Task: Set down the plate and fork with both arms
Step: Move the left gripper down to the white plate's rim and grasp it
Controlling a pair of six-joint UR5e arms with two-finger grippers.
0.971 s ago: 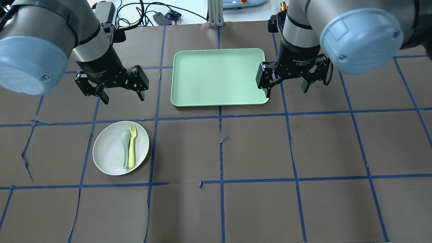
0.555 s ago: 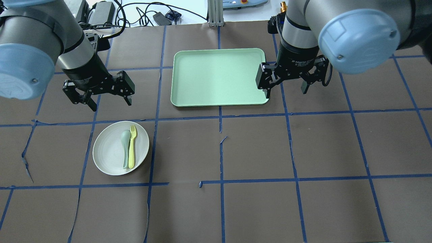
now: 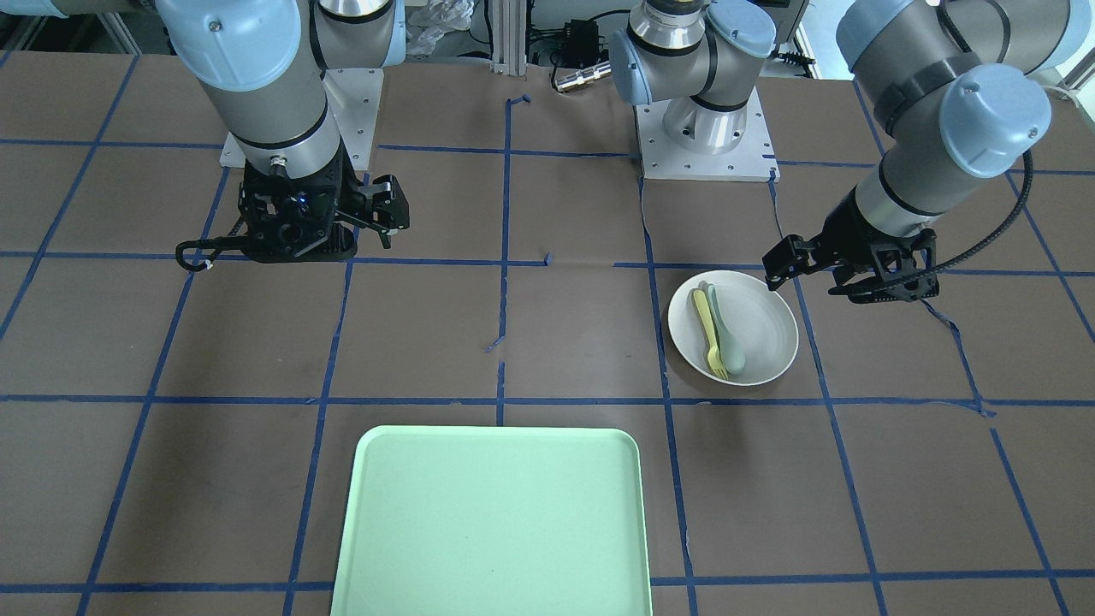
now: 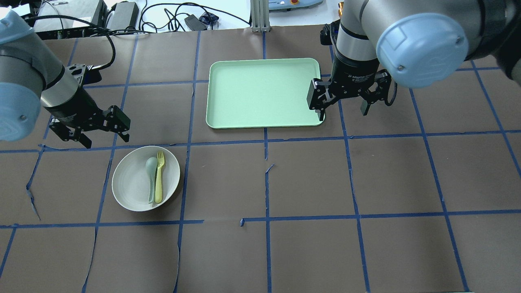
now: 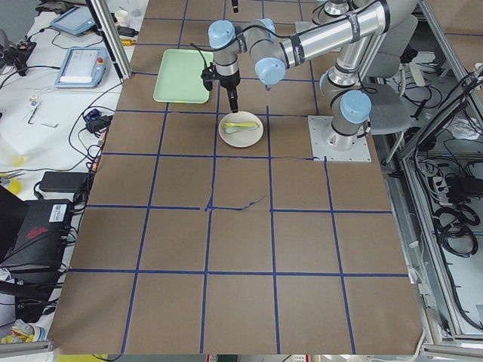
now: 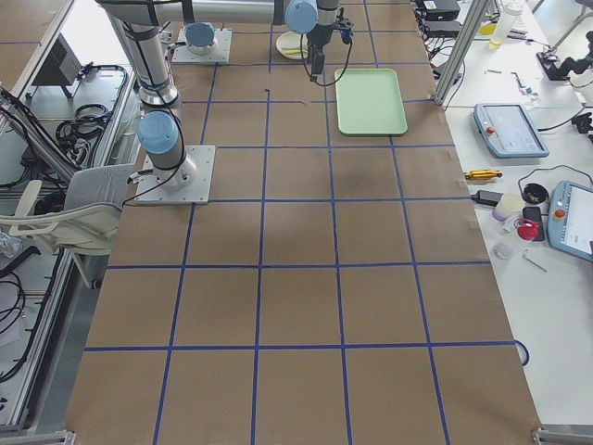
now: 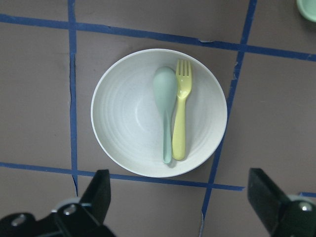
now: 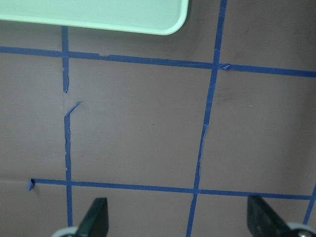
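The off-white plate lies on the brown table at the left; it also shows in the left wrist view. On it the pale-yellow fork lies beside a grey-green spoon, tines pointing away from me. My left gripper is open and empty, hovering just behind the plate's far-left rim. In the left wrist view its fingers stand wide apart below the plate. My right gripper is open and empty beside the tray's right edge. The plate and fork also show in the front-facing view.
The mint-green tray lies at the middle back of the table; its corner shows in the right wrist view. Blue tape lines cross the brown table cover. Cables and power boxes sit beyond the far edge.
My left arm has swung left and down, bringing its open gripper closer to the plate. My right gripper has hardly shifted. Plate, fork and spoon have not moved.
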